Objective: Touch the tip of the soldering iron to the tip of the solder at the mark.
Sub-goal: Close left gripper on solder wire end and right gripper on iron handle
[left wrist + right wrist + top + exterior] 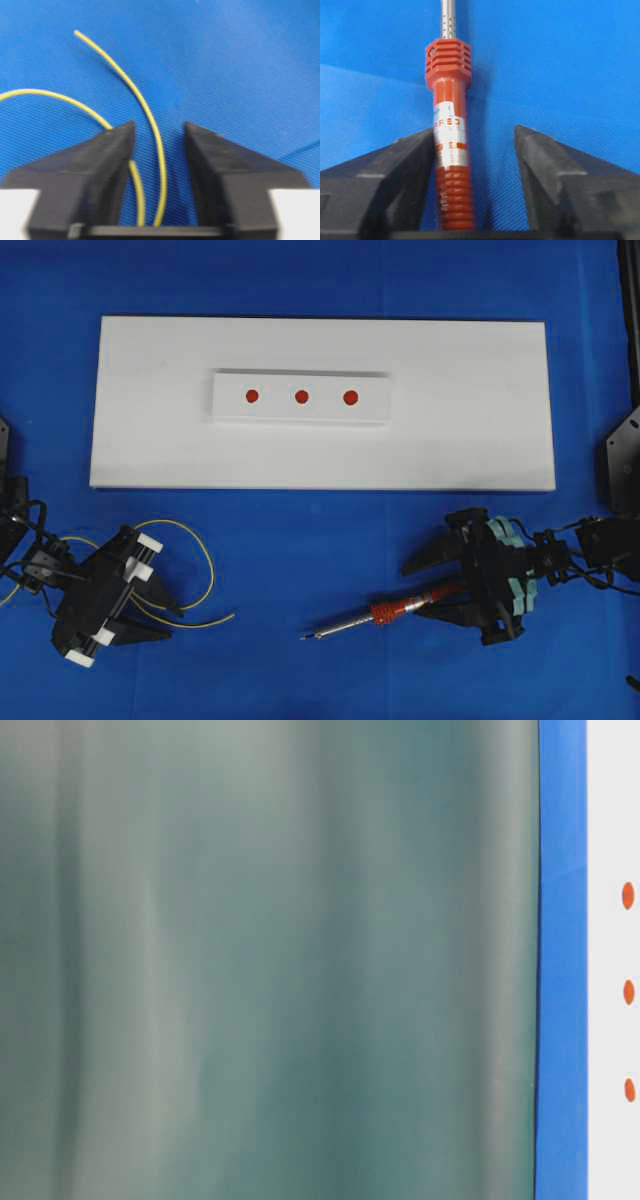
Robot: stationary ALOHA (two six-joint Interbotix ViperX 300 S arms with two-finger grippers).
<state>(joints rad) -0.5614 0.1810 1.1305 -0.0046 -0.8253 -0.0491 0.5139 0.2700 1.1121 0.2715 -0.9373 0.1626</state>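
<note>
On the blue counter (320, 680), the soldering iron (385, 614) is straddled by the right end effector (475, 150), tip pointing left, while the solder (150, 130) is straddled by the left end effector (159, 135); both jaw pairs are seen apart, not yet clamped.

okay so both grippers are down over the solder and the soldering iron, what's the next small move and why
Probably finish closing both. The left gripper straddles the solder with a gap on each side, and the soldering iron sits against one finger of the right gripper, clear of the other. Neither looks clamped, so lifting now would likely leave them lying there.
</note>
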